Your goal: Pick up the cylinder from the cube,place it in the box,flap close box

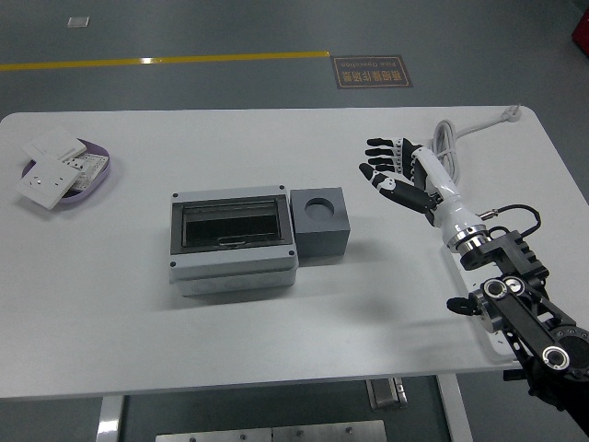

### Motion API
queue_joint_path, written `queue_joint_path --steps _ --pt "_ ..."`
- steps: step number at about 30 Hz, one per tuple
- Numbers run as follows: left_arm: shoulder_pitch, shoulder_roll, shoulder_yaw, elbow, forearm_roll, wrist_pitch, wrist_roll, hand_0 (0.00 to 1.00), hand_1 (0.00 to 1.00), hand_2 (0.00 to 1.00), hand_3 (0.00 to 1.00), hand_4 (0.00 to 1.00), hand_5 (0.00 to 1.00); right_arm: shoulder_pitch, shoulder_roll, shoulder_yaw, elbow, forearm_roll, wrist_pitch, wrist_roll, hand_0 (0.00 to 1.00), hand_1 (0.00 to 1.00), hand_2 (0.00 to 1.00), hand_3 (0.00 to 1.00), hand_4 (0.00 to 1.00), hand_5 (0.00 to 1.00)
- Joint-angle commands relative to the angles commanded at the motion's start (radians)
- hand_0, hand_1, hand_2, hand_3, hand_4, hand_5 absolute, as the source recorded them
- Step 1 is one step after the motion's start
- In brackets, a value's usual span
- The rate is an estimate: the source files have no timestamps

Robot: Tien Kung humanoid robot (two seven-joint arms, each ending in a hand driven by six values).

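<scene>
A dark grey cube (319, 222) with a round hole in its top stands on the white table (138, 313), touching the right side of a light grey box (234, 241). The box's dark transparent flap lies shut over its window. No cylinder shows in the cube's hole or elsewhere. My right hand (390, 169) hovers right of the cube, fingers spread, holding nothing. Its black arm runs down to the lower right corner. My left arm is out of sight.
A purple tray (96, 174) with white switch plates (49, 172) sits at the far left. A white power strip (495, 327) and its cable (450, 140) lie along the right side, under my right arm.
</scene>
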Motion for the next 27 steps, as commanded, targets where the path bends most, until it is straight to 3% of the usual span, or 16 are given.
queue_joint_path --steps 13,27 --pt "0.017 -0.005 0.004 0.0 -0.018 0.002 -0.001 0.606 0.586 0.592 0.584 0.644 0.205 -0.014 -0.012 0.016 0.026 -0.002 -0.003 0.007 0.744 0.682 0.678 0.687 0.768 0.311" --pt "0.004 -0.007 -0.006 0.0 -0.008 0.002 0.0 0.606 0.586 0.592 0.584 0.645 0.205 -0.016 -0.008 0.055 0.031 -0.01 -0.008 0.006 0.743 0.685 0.679 0.685 0.766 0.305"
